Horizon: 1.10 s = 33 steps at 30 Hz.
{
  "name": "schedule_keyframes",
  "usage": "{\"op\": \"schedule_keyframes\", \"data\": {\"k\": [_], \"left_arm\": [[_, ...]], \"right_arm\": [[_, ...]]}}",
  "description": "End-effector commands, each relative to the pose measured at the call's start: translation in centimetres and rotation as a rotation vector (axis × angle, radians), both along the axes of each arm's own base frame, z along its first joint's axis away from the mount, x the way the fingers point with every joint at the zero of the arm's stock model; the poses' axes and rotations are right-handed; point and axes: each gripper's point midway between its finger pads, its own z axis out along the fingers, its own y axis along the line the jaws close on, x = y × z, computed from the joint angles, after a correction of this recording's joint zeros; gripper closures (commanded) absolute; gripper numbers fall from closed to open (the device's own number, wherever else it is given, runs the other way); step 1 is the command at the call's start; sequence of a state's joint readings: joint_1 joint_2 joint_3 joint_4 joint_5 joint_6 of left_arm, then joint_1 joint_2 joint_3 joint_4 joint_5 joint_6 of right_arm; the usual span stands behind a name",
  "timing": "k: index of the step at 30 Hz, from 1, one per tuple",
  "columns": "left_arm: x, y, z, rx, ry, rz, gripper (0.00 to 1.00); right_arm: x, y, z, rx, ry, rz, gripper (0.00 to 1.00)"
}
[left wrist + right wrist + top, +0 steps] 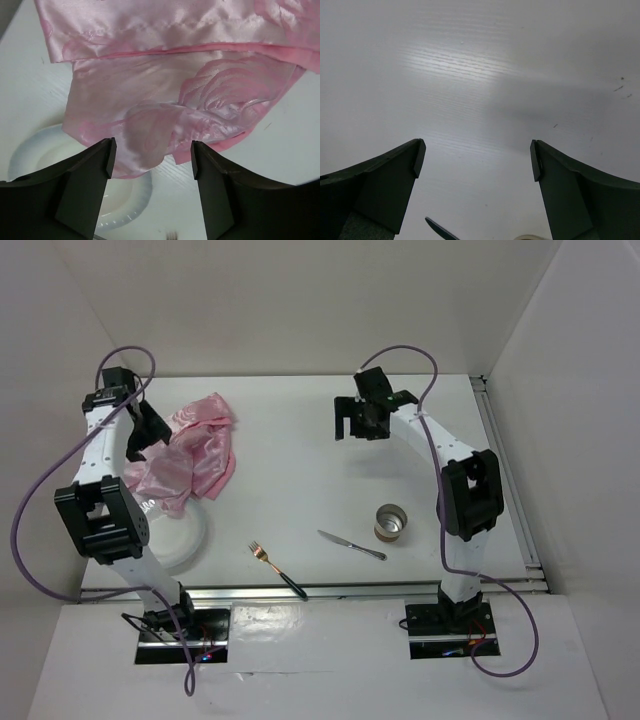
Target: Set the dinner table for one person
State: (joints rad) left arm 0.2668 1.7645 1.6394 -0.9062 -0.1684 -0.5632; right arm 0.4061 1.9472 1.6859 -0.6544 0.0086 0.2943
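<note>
Five items lie scattered on the large flat white rectangular surface (300, 430) with aluminium rails, which stretches ahead of both arms: a crumpled shiny pink cloth (190, 455) draped partly over a round white plate (185, 540), a copper black-handled fork (275, 568), a silver knife (352, 545) and a small metal cup (391, 523). The setting looks barely begun, with nothing arranged. The left pincer (152, 155) hangs spread above the cloth; the right pincer (477, 155) is spread over plain surface.
</note>
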Motion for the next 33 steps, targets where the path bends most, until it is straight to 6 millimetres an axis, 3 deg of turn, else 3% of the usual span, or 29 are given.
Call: {"op": "schedule_keyframes", "data": {"k": [1,3,5,6,8,17,22,25,29,30,33], "left_arm": [[-1.3,0.2,1.9,-0.064,-0.06,0.096,0.22],[-3.1,1.8,0.3,-0.102,-0.026,0.177,0.18],[-4.0,2.8,-0.2,-0.114,-0.028,0.22,0.01],[-3.9,2.5,-0.5,-0.13,-0.029,0.213,0.0],[-3.7,2.2,-0.6,-0.138,-0.044,0.174,0.0],[-3.4,0.4,-5.2,-0.254,0.036,0.094,0.09],[-3.3,0.3,-6.3,-0.263,0.048,0.084,0.26],[-3.4,0.0,-7.1,-0.279,0.056,0.08,0.3],[-3.0,-0.7,-7.0,-0.292,0.043,0.031,0.74],[-2.6,-0.5,-6.9,-0.29,0.037,0.03,0.97],[-1.7,-2.5,-6.3,-0.308,0.039,-0.037,1.0]], "right_arm": [[1.4,1.6,3.9,0.079,-0.128,0.038,0.01],[1.2,1.7,3.4,0.075,-0.1,0.045,0.01],[1.2,1.7,3.1,0.07,-0.087,0.045,0.01],[1.2,1.7,3.1,0.07,-0.087,0.045,0.01],[1.1,1.6,2.7,0.069,-0.084,0.045,0.01],[1.2,2.1,2.2,0.08,-0.069,0.057,0.01],[1.8,2.1,3.0,0.079,-0.086,0.052,0.01],[2.0,2.2,2.9,0.079,-0.086,0.052,0.01],[1.9,2.0,2.7,0.069,-0.081,0.046,0.01],[1.9,2.0,2.7,0.069,-0.081,0.045,0.01],[1.9,2.0,2.3,0.065,-0.072,0.045,0.01]]}}
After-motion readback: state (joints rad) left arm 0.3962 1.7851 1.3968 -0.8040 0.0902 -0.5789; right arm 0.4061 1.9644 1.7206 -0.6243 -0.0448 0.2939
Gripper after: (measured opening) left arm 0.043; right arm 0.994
